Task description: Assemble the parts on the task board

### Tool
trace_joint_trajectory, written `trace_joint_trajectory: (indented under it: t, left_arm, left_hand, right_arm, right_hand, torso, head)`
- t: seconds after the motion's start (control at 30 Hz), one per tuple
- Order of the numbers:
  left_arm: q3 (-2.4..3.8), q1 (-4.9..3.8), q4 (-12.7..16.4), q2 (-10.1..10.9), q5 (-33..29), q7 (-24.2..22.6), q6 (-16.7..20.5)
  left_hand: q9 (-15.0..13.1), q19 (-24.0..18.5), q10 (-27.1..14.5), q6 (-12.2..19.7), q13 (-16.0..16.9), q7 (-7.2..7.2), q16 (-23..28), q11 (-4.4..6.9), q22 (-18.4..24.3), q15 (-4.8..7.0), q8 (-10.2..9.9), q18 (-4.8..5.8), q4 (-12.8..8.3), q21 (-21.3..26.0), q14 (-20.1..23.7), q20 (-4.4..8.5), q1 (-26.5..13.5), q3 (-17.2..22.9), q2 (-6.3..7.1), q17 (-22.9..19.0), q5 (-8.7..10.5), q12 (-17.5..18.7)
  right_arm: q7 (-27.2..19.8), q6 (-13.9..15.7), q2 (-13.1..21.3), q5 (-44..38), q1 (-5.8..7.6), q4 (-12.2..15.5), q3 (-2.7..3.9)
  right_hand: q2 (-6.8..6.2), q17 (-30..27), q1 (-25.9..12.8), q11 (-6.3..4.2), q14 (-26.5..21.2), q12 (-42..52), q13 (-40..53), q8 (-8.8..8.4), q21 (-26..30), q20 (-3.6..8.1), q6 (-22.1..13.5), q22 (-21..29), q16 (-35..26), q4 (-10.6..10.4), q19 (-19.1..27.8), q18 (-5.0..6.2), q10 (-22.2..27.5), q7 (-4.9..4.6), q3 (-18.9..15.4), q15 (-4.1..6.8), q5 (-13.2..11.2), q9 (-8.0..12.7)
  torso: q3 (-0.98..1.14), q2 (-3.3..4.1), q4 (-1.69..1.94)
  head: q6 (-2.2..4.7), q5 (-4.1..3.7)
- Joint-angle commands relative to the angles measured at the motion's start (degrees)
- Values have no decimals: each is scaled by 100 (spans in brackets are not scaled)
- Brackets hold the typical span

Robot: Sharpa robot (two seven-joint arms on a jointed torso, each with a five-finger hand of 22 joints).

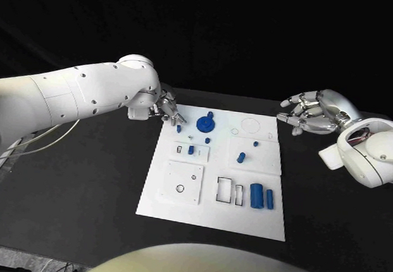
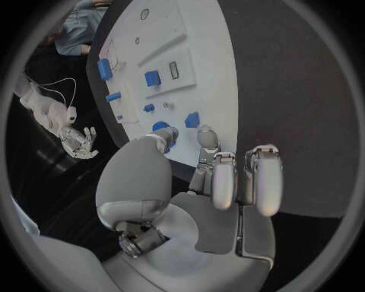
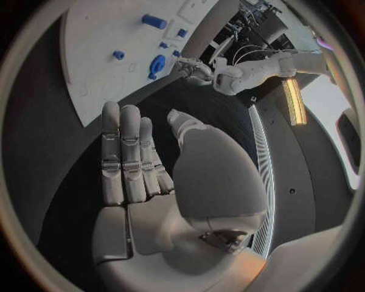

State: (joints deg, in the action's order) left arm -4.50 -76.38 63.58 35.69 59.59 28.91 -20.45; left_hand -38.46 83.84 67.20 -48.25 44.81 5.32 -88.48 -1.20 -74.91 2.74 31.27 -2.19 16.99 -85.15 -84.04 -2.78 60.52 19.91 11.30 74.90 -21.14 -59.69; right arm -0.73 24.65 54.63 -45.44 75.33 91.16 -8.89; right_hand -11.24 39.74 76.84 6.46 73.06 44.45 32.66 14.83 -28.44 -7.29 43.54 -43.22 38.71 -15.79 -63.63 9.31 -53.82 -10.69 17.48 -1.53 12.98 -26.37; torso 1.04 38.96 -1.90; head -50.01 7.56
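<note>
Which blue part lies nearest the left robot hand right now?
The small blue piece at the board's far-left corner, just beside the left robot hand; the round blue part sits farther along the board.

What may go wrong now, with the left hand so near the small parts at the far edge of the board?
The left hand hovers over the board's far left corner; its fingers might knock the small blue part beside them. The blue disc stands close by and could also be pushed.
</note>
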Motion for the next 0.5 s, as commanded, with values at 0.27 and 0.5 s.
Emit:
trace_joint_trajectory:
  t: [0.27, 0.5]
  left_arm:
    - [-1, 12, 44, -15, -53, -6, -169]
    - [-2, 15, 52, -16, -104, -19, -109]
  left_hand:
    - [14, 118, 25, -96, -3, -7, 26, 33, -456, 5, 12, -7, -41, 17, -497, -20, 276, 33, -94, 1158, 8, -47]
    - [13, 124, 43, -127, 13, -19, 21, 44, -471, 13, 32, -4, -40, 11, -499, -19, 413, 78, -151, 1167, 0, -65]
  right_arm:
    - [-41, -79, -12, -12, -6, -7, 0]
    - [-37, -84, -15, -12, -8, -15, 0]
  right_hand:
    - [32, 11, -8, -45, -45, -18, -21, 40, 49, -20, 33, 19, -41, -28, -14, 109, 97, -7, -12, -5, -17, -9]
    - [32, 11, -8, -45, -45, -18, -21, 40, 49, -20, 33, 19, -41, -28, -14, 109, 97, -7, -12, -5, -17, -9]
  torso:
    - [3, -2, 1]
    - [7, -1, -1]
  head:
    - [1, 9]
    - [1, 14]
